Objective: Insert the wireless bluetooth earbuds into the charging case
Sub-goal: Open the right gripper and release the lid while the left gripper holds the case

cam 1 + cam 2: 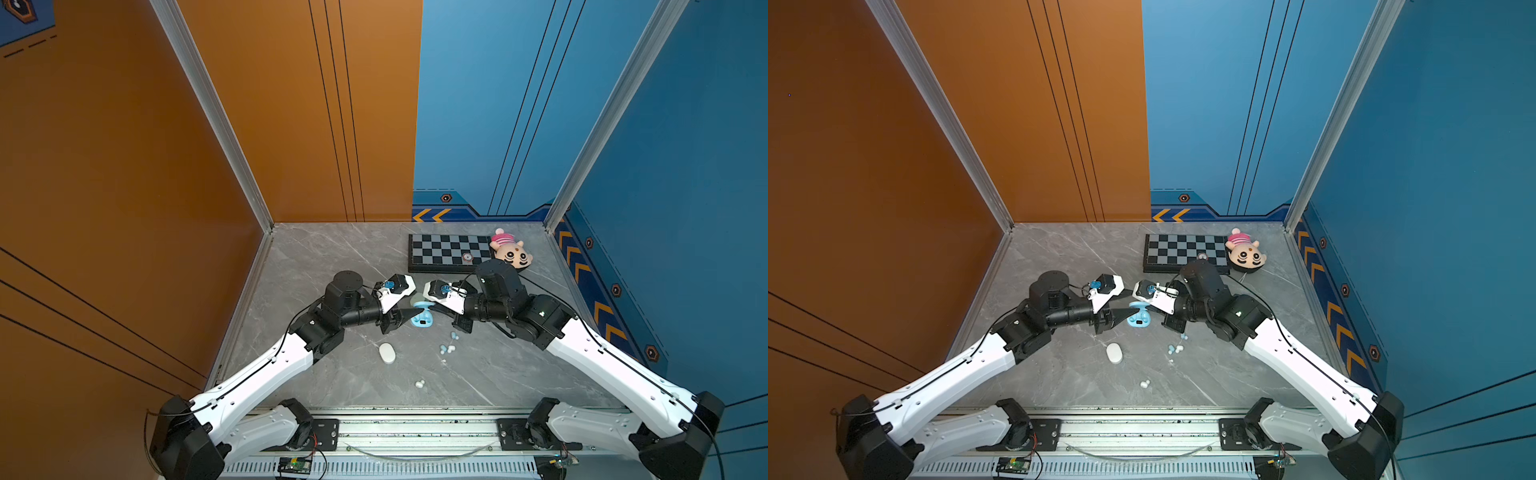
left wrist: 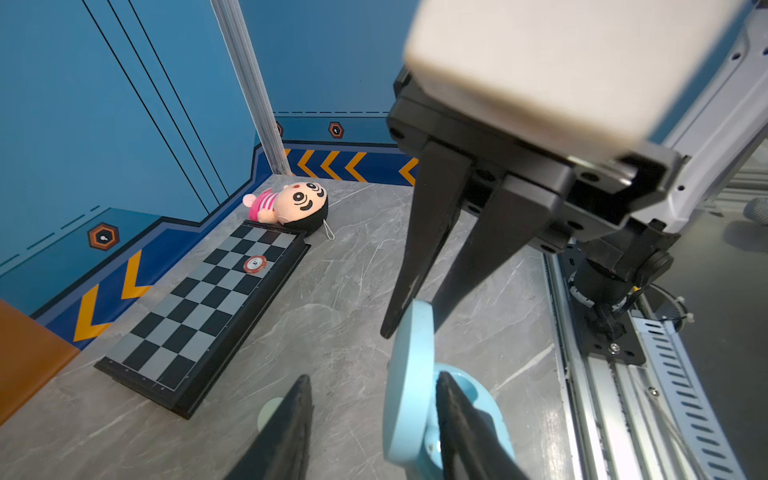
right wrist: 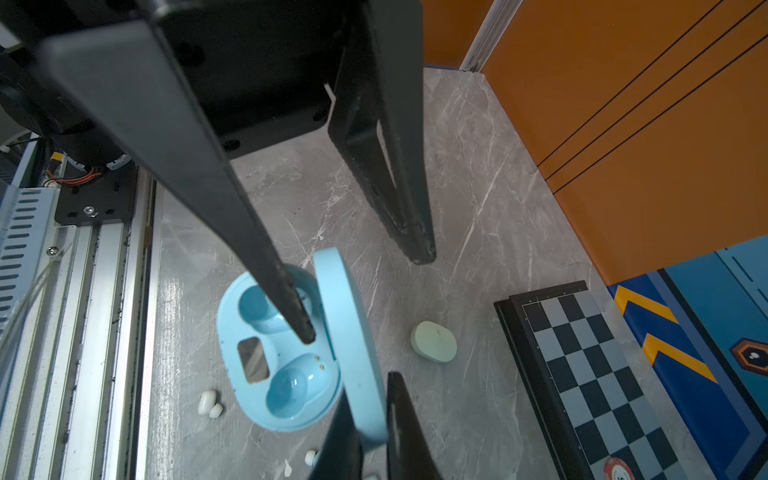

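Observation:
The light blue charging case (image 3: 253,361) is held open well above the grey table, its lid (image 3: 353,316) standing upright and both wells bare. My right gripper (image 3: 372,419) is shut on the lid's edge. My left gripper (image 2: 374,395) is open and straddles the lid, with one fingertip (image 3: 305,330) down in a well and the other beyond the lid. In both top views the grippers (image 1: 413,307) (image 1: 432,306) meet over the case (image 1: 1138,319). Loose earbuds lie nearer the front: a blue and pale cluster (image 1: 448,348) (image 1: 1175,349) and a white pair (image 1: 419,383) (image 3: 208,403).
A shut white case (image 1: 387,353) lies left of the earbuds. A shut mint green case (image 3: 433,342) sits just behind the blue one. At the back right are a chessboard (image 1: 451,251) bearing a red chip (image 2: 254,264) and a plush doll (image 1: 509,249).

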`<state>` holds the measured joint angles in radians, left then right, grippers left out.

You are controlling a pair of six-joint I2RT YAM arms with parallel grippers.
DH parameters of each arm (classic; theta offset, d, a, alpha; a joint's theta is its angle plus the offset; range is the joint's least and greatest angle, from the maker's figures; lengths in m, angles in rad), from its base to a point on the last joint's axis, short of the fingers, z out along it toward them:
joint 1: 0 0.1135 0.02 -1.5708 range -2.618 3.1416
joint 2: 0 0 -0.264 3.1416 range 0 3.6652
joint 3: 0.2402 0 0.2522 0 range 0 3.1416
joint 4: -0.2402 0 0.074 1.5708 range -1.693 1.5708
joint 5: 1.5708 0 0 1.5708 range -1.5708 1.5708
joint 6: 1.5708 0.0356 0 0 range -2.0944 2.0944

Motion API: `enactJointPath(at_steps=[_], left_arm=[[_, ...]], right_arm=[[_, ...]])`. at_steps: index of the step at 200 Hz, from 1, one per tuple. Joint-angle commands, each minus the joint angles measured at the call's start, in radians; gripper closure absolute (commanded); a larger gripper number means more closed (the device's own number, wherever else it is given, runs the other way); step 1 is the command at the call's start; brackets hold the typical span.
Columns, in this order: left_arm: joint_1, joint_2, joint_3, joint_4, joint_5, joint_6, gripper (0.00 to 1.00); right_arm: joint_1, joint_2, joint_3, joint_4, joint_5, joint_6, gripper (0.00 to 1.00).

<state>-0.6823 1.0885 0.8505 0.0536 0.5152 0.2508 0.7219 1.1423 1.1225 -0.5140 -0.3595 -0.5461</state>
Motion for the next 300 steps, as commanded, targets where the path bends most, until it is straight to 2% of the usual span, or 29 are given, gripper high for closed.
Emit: enactJointPath(at_steps=[1, 22, 52, 79, 113, 140, 167, 181, 195, 213, 241, 263, 300], left_arm=[[-0.015, 0.017, 0.032, -0.029, -0.018, 0.019, 0.64], [-0.020, 0.024, 0.036, -0.029, -0.018, 0.020, 0.75], [-0.026, 0.027, 0.038, -0.029, -0.024, 0.015, 0.84], [-0.025, 0.030, 0.034, -0.024, -0.061, -0.026, 1.00], [-0.007, 0.026, -0.007, 0.044, -0.104, -0.110, 1.00], [0.011, 0.024, -0.035, 0.086, -0.119, -0.153, 1.00], [0.032, 0.015, -0.080, 0.140, -0.128, -0.194, 1.00], [0.043, 0.008, -0.105, 0.171, -0.129, -0.217, 1.00], [0.053, 0.001, -0.128, 0.194, -0.130, -0.237, 1.00], [0.057, -0.011, -0.154, 0.219, -0.129, -0.252, 1.00], [0.058, -0.029, -0.187, 0.234, -0.113, -0.262, 1.00], [0.058, -0.051, -0.219, 0.247, -0.103, -0.271, 1.00], [0.057, -0.077, -0.249, 0.259, -0.090, -0.276, 1.00]], right_arm=[[0.008, -0.008, -0.002, 0.009, 0.002, 0.001, 0.99], [0.011, -0.009, -0.003, 0.009, 0.005, 0.001, 0.99], [0.011, -0.007, -0.002, 0.008, 0.013, -0.001, 0.97], [0.009, -0.009, 0.003, 0.009, 0.025, 0.006, 0.92], [0.005, -0.033, -0.005, 0.039, 0.038, 0.038, 0.80], [0.001, -0.080, -0.020, 0.084, 0.064, 0.102, 0.75], [-0.013, -0.133, -0.033, 0.136, 0.154, 0.281, 0.66], [-0.012, -0.156, -0.042, 0.155, 0.277, 0.462, 0.61], [-0.028, -0.173, -0.046, 0.136, 0.414, 0.685, 0.63], [-0.077, -0.158, -0.019, 0.042, 0.343, 0.831, 0.63], [-0.101, -0.054, 0.059, -0.166, 0.359, 1.064, 0.60], [-0.129, 0.067, 0.114, -0.325, 0.346, 1.155, 0.60], [-0.168, 0.312, 0.174, -0.490, 0.323, 1.135, 0.61]])
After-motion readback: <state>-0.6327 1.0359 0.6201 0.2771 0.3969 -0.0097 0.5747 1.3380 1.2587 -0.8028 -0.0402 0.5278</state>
